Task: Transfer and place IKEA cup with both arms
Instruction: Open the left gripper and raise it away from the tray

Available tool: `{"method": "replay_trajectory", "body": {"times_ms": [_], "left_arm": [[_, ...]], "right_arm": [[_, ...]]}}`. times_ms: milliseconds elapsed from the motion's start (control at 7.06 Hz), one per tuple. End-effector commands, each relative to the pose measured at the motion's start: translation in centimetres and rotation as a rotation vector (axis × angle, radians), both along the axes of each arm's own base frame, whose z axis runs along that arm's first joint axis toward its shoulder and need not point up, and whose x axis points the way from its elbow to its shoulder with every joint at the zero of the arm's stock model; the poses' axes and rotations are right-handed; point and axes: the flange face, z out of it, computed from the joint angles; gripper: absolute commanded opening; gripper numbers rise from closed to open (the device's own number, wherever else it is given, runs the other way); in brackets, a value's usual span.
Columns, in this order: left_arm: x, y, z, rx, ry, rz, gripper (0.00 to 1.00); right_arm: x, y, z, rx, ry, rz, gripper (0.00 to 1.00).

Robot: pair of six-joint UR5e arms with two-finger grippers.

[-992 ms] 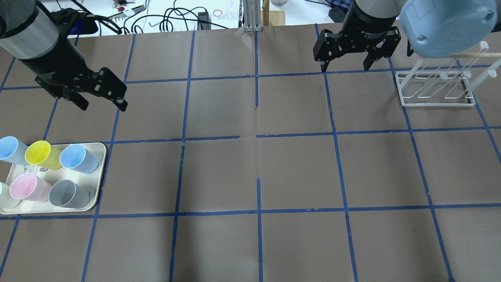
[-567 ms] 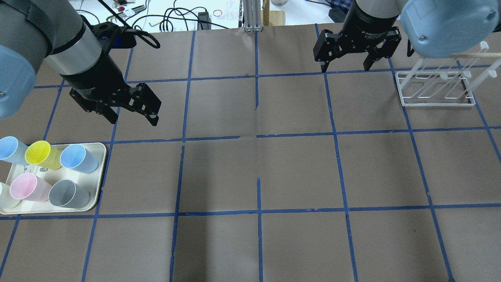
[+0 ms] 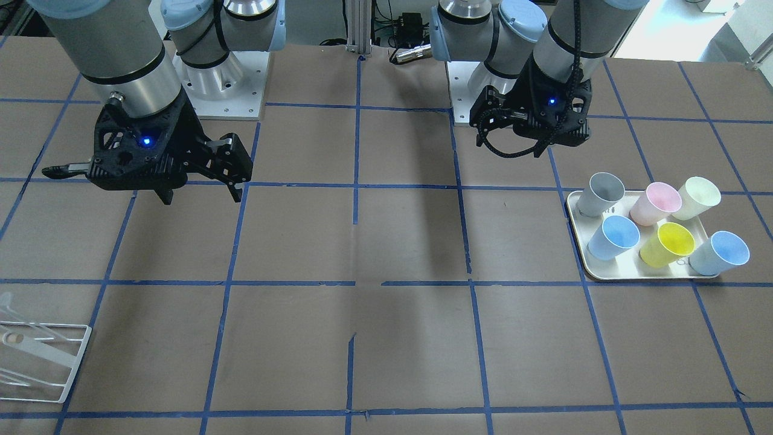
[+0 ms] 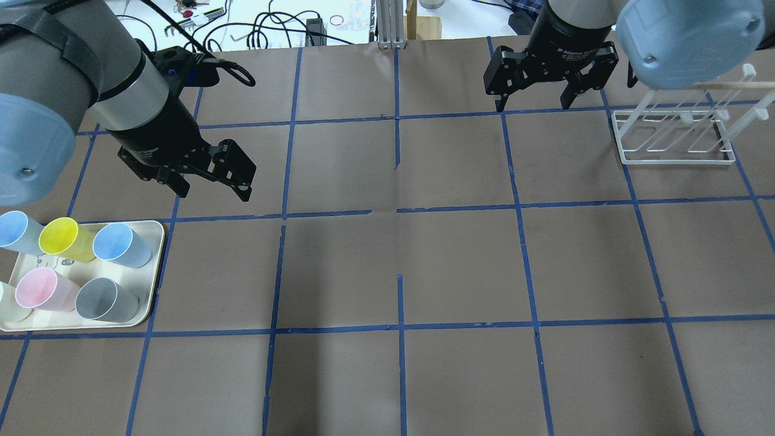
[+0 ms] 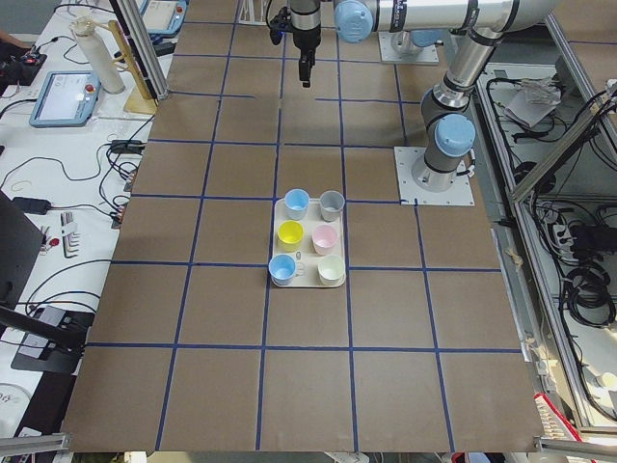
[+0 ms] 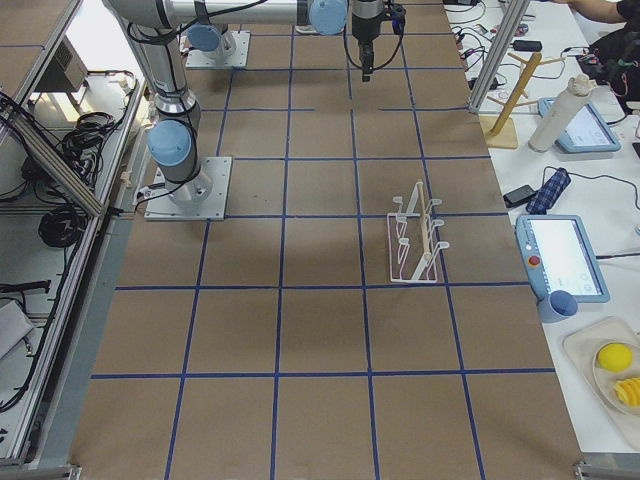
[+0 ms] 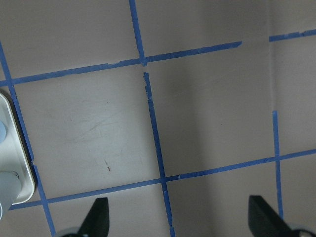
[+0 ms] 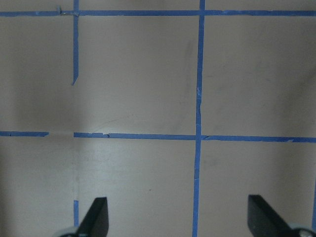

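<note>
Two look-alike light blue cups stand on a cream tray (image 4: 158, 254): one at its far right (image 4: 121, 245), one at its far left (image 4: 15, 230). In the front-facing view they show at the tray's near left (image 3: 613, 237) and near right (image 3: 721, 252). My left gripper (image 4: 213, 192) is open and empty, above the table just beyond the tray's far right corner. Its wrist view (image 7: 180, 219) shows bare table and the tray's corner (image 7: 15, 163). My right gripper (image 4: 535, 106) is open and empty at the far right, over bare table (image 8: 177, 219).
Yellow (image 4: 63, 239), pink (image 4: 42, 289), grey (image 4: 109, 300) and cream cups share the tray. A white wire rack (image 4: 672, 136) stands at the far right, beside the right gripper. Cables and tools lie beyond the table's far edge.
My left arm has swung right and nearer, from the far left toward the tray's far right corner, its gripper still open. The right arm has hardly moved.
</note>
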Motion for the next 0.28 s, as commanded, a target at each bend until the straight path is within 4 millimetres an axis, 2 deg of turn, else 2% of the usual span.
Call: {"method": "replay_trajectory", "body": {"times_ms": [0, 142], "left_arm": [[0.0, -0.1, -0.07, -0.003, 0.001, 0.0, 1.0], [0.0, -0.06, 0.0, -0.004, 0.001, 0.002, 1.0]], "right_arm": [[-0.01, 0.14, 0.11, 0.002, 0.0, 0.0, 1.0], [0.0, 0.1, 0.03, 0.004, 0.0, 0.0, 1.0]]}}
